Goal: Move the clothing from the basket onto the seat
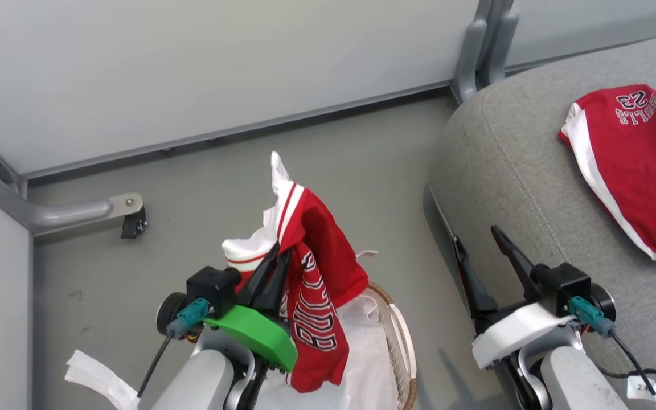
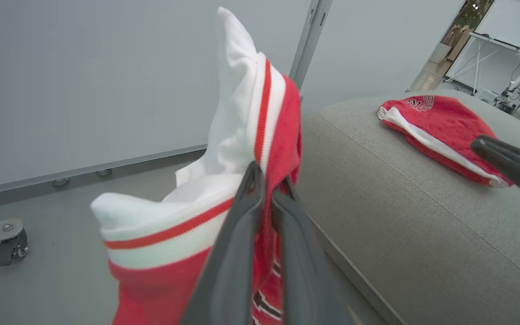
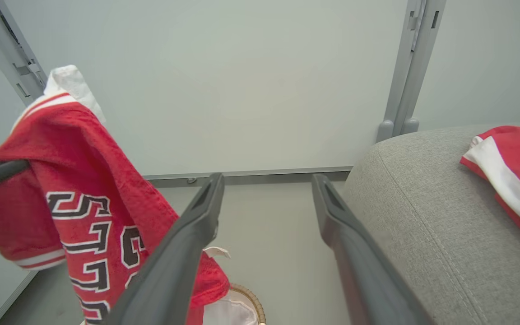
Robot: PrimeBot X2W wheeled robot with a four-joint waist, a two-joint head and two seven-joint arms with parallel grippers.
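**One red garment held over the basket, the other on the cushion**

The left gripper (image 1: pixel 281 250) is clamped tight on a red sports garment (image 1: pixel 328 256) with white striped trim and large dark, white-edged lettering. It pinches the cloth close to the white-and-red ribbed band. The garment hangs from the fingers to the left of the large grey woven-fabric couch cushion (image 1: pixel 510 171) and does not touch it. Its lower end hangs above the oval white perforated plastic basket (image 1: pixel 399 336) with a brown woven rim, which stands on the floor just beside the cushion's left edge. A crinkly white liner sheet (image 1: pixel 365 353) lies in the basket. The right gripper (image 1: pixel 476 234) holds nothing; its jaws are spread wide at the cushion's near left edge. A second red garment (image 1: pixel 635 159), with a white side stripe and "23" printed on it, lies on top of the cushion toward its far right.
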